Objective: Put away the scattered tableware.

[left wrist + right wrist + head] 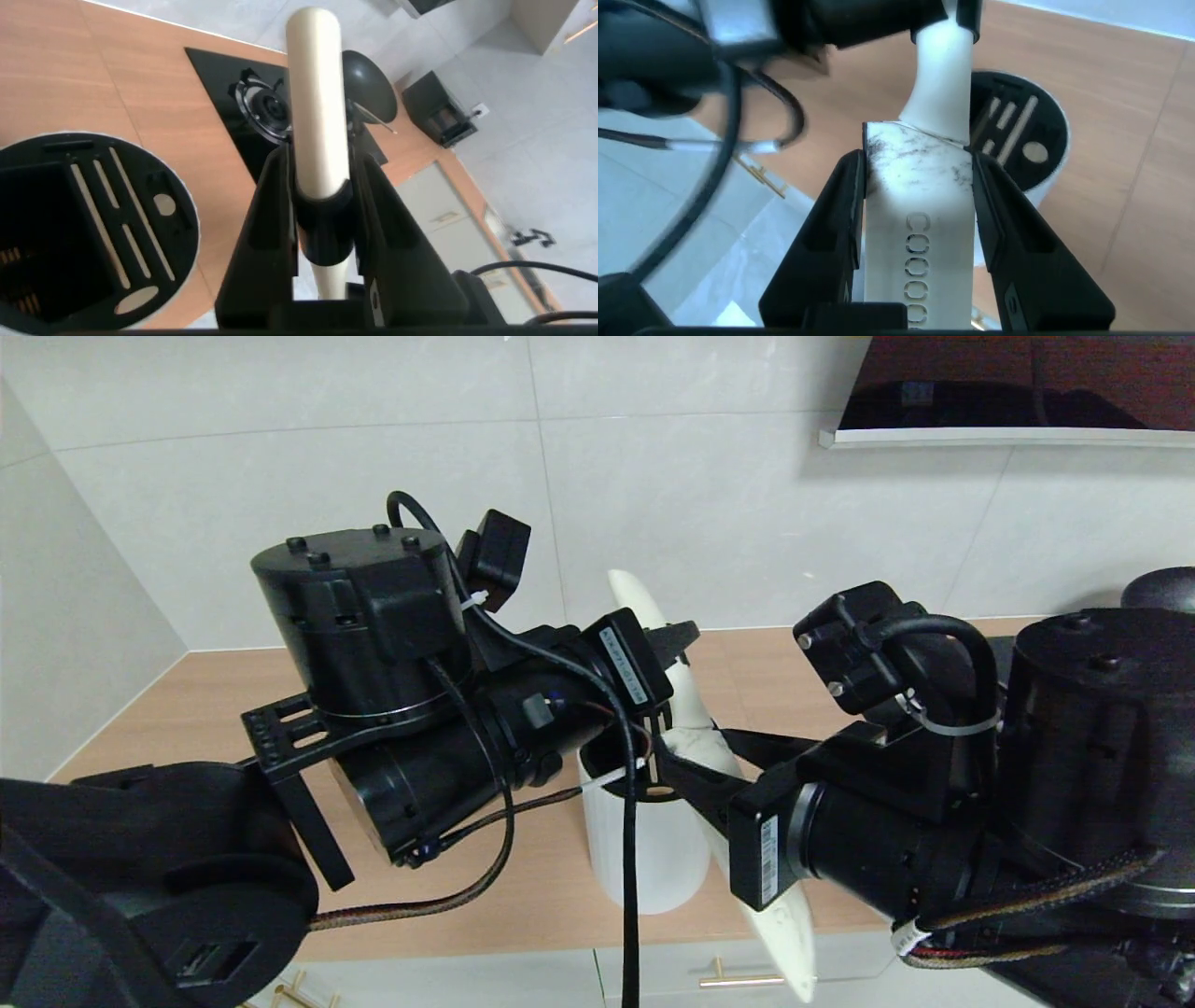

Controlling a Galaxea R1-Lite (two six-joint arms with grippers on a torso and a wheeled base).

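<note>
A long cream utensil [693,709] was held in the air over the table [233,700], slanted, with its upper end against the tiled wall [747,504] and its lower end out past the table's front edge. Both arms had it. The left end effector [322,166] was closed around the rounded handle, and the right end effector [918,161] was clamped on the wider flat part, which carried dark scuffs and a row of small ovals. Just under the utensil stood a white cylindrical holder [653,859] with a black slotted top [103,215]. In the head view the two wrists and a black cable [631,859] crossed in front of the holder and hid most of its top and the middle of the utensil. Beside the holder a black hob [245,103] with a burner was set into the wooden surface, and a dark domed piece [369,79] stood on it. A range hood [1008,401] hung on the wall at the right, and a brass drawer handle [742,978] showed on the cabinet front below the table edge.
</note>
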